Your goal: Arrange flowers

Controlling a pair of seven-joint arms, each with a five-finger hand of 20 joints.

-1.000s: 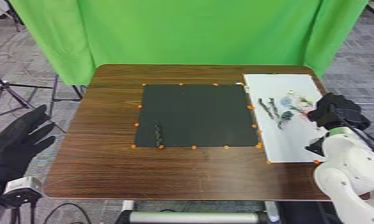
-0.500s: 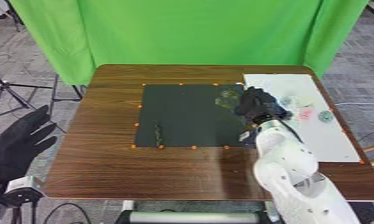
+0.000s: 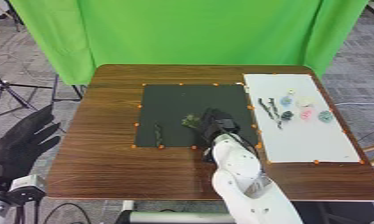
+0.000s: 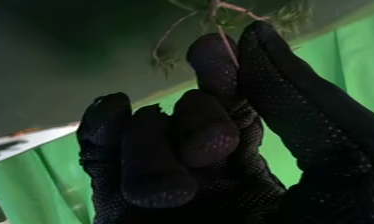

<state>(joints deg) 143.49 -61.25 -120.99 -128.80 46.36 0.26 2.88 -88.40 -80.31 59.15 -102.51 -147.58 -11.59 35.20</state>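
Observation:
My right hand (image 3: pixel 217 125) is over the lower right part of the black mat (image 3: pixel 179 107), and a green sprig (image 3: pixel 191 121) sticks out past its fingertips. In the right wrist view my right hand (image 4: pixel 223 100) pinches the thin stem of the green sprig (image 4: pixel 214 10) between thumb and finger. One dark stem (image 3: pixel 159 134) lies on the mat's lower left part. On the white board (image 3: pixel 312 142) are dark twigs (image 3: pixel 270 110), a dark green flower (image 3: pixel 286 115), a pink flower (image 3: pixel 306 114) and a grey-green one (image 3: pixel 326 116). My left hand (image 3: pixel 22 142) is held off the table's left side, fingers straight.
Small orange markers edge the mat and the board. Blue (image 3: pixel 286 100) and pale (image 3: pixel 305 102) flowers lie farther back on the board. A green curtain (image 3: pixel 192 35) hangs behind the brown table (image 3: pixel 121 175). Tripod legs stand on the floor at the left.
My right hand has come from the white board leftward over the black mat, bringing the green sprig with it. The left hand has barely moved.

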